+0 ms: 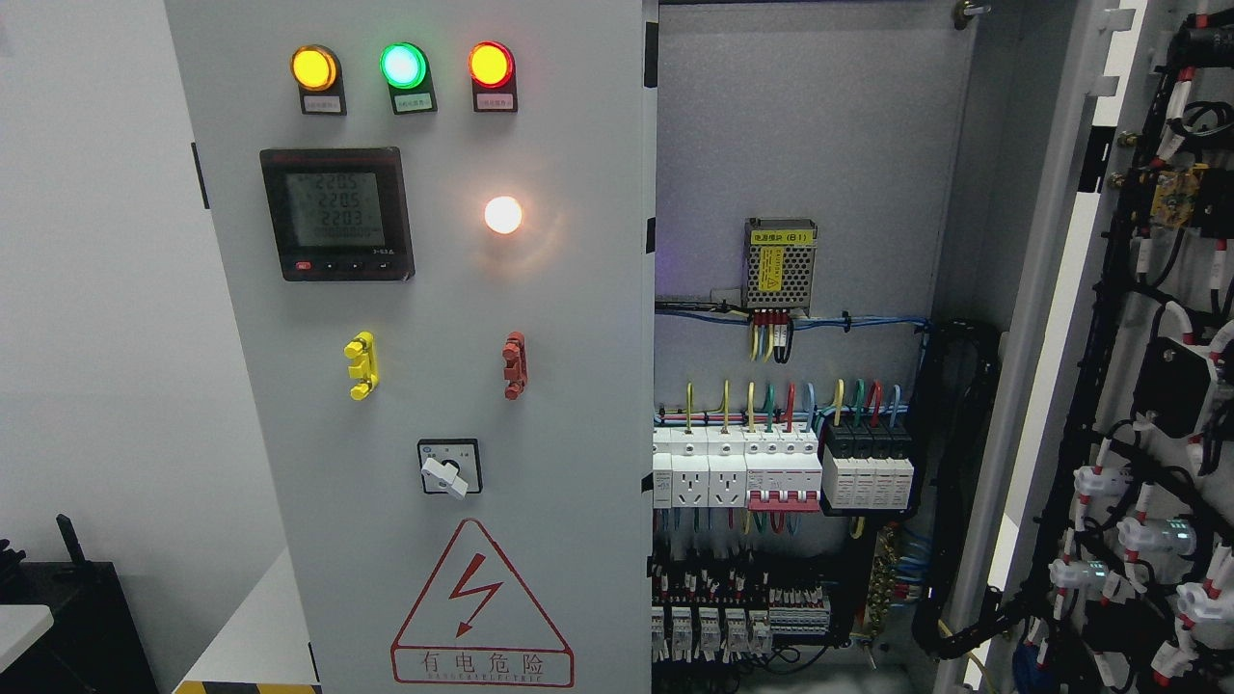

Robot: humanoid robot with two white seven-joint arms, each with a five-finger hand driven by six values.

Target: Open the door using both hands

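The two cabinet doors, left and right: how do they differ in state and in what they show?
The left door is closed and faces the camera; the right door is swung wide open, seen from its inner side. The left door shows lamps, a meter and a warning triangle; the right door shows black wiring and white connectors. Both are grey metal. No robot hand is in view.

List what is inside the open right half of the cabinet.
Inside the cabinet: a power supply, a breaker row, terminal blocks and coloured wiring. The closed left door hides the rest.
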